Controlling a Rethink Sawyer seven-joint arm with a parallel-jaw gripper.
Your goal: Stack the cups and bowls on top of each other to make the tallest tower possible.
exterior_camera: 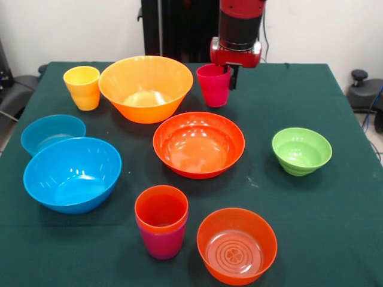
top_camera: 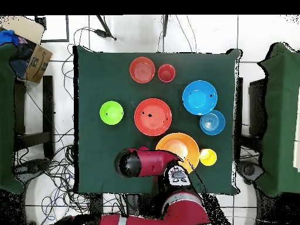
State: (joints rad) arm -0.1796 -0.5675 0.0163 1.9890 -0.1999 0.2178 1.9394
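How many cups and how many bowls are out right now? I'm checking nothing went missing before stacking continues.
Cups: 4 (yellow, crimson, orange-red nested in purple)
Bowls: 6 (orange-yellow, red-orange, large blue, small blue, green, translucent orange)
Total: 10

Green tablecloth; yellow cup, crimson cup, blue bowl, green bowl.

Front view, I log: deep bowl far centre, left cup and right cup flanking it. Shallow bowl mid-table, lone bowl to its right. At left, rear bowl behind front bowl. Nearest: nested cups, near bowl just right.
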